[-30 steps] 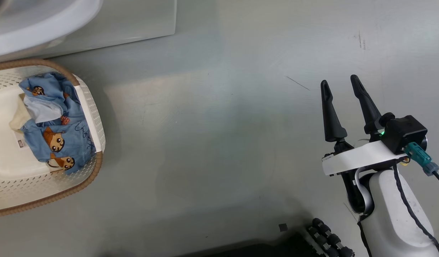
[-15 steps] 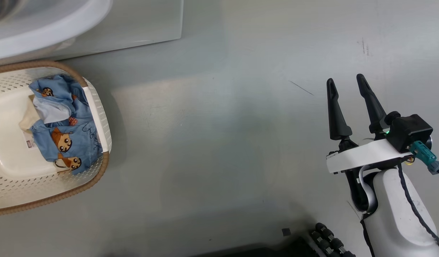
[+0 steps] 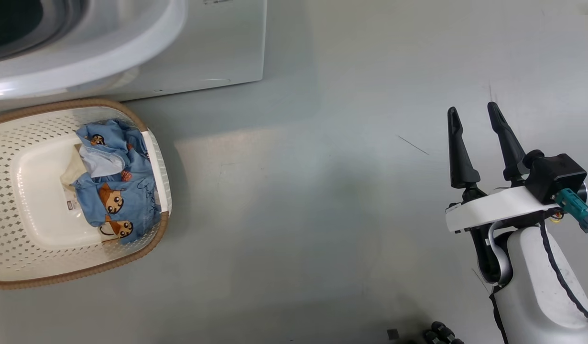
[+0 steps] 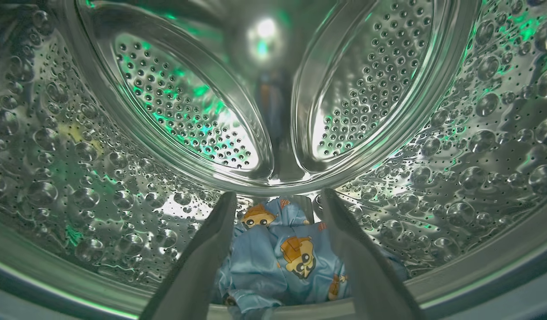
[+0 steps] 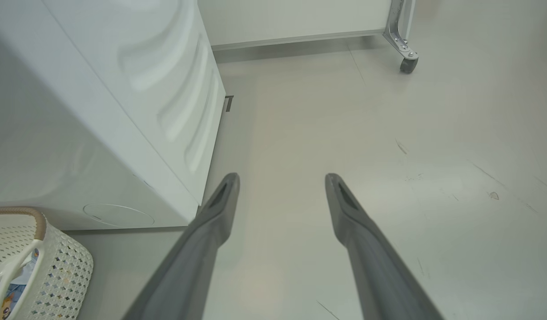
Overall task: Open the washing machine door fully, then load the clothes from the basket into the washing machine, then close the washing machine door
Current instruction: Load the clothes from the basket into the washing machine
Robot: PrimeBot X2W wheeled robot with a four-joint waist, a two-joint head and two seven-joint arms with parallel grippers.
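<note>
Light blue cartoon-printed clothes in the cream-white perforated basket lay nearer the left gripper, parted inside the shiny steel drum, than the parted right gripper.

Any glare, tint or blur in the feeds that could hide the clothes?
Left wrist view: green tint and a bright hotspot on the steel drum, wide-angle bending, yet the clothes past the left pincer read sharp. Head view: even light, a soft shadow beside the basket. Right wrist view: flat light, the washing machine bows slightly.
</note>
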